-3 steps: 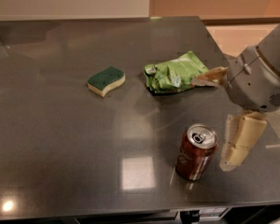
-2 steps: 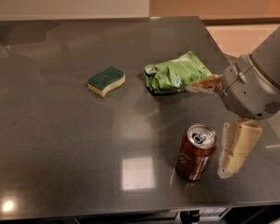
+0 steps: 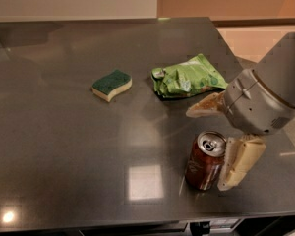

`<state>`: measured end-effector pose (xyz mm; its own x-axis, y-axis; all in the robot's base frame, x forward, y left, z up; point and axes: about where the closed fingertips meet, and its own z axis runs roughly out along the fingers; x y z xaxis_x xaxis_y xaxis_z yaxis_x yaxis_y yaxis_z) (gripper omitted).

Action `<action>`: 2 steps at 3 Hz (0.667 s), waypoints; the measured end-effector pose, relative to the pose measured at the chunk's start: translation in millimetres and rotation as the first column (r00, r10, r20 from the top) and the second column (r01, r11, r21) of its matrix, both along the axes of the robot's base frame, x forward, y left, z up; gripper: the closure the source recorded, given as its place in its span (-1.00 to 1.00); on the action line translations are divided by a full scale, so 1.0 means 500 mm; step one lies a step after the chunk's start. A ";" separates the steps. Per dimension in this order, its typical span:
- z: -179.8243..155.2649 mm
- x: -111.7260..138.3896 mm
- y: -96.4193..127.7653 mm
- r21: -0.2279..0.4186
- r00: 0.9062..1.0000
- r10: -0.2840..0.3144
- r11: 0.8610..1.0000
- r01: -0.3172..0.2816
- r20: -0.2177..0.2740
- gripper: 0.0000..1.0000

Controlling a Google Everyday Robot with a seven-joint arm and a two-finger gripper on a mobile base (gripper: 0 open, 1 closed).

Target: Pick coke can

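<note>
The coke can (image 3: 205, 160), dark red-brown with a silver top and pull tab, stands upright on the grey steel table (image 3: 64, 146) near the front right edge. My gripper (image 3: 211, 144) reaches in from the right and is open. One cream finger (image 3: 241, 161) stands right beside the can's right side. The other finger (image 3: 204, 106) points left just behind the can's top. The can sits between the two fingers.
A green-topped sponge (image 3: 111, 84) lies at the table's middle. A crumpled green chip bag (image 3: 187, 76) lies behind the can and gripper. The table's front edge runs close below the can, and its right edge is near the arm.
The gripper has moved left toward the can. The lower finger now stands against the can's right side and the upper finger reaches over behind its top. The can has not moved.
</note>
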<state>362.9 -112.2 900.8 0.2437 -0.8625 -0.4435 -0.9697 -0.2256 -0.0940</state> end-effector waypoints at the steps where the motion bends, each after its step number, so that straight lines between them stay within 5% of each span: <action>1: -0.005 -0.006 0.006 0.004 1.000 0.028 1.000 -0.028 -0.013 -0.19; 2: 0.009 -0.006 0.010 0.029 0.999 0.038 0.999 -0.038 -0.012 0.28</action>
